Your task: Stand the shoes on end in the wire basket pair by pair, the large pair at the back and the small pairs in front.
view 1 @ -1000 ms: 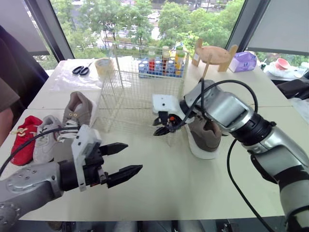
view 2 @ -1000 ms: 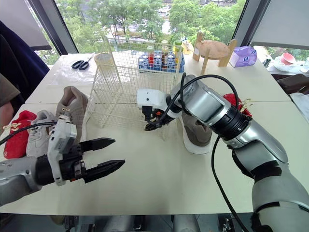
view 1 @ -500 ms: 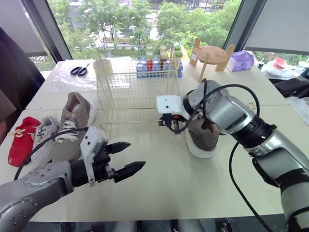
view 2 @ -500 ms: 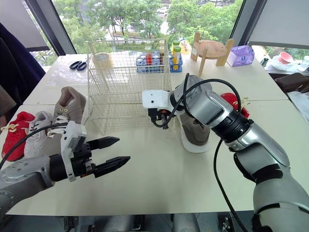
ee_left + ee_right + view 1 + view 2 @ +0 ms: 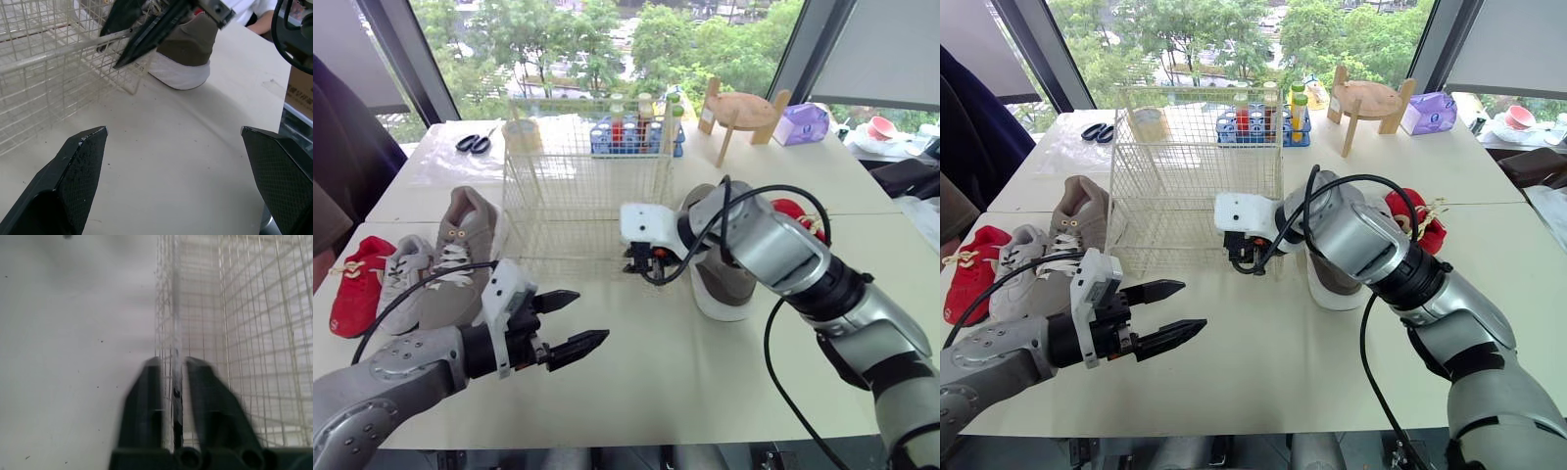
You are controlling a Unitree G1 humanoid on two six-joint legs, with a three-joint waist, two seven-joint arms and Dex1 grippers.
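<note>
My right gripper (image 5: 172, 364) is opening at the wire basket (image 5: 570, 196). In the wrist view the fingers (image 5: 149, 396) sit either side of one wire at the mesh wall's edge, with a small gap between them. From the head cam that's low on the basket's front right corner, nearest me. The basket stands upright on the table (image 5: 705, 372), mid-table, w/ no shoes inside.

My left gripper (image 5: 590, 315) is wide open and holds nothing. It hovers over bare tabletop in front of the basket's left front corner, apart from the mesh, tips pointing to my right.

Shoes, all flat on the table:
- large grey-brown shoe (image 5: 462, 230) just left of the basket, close to its left wall and behind my left gripper.
- small white shoe (image 5: 406, 284) touching it on the far side, then red shoe (image 5: 352, 294) beside that, near the table's left edge.
- second large shoe (image 5: 724, 279), white sole, just right of the basket corner and right beside my right gripper, partly hidden by my right arm.
- second red shoe (image 5: 1417, 223) behind my right arm, partly hidden.
</note>
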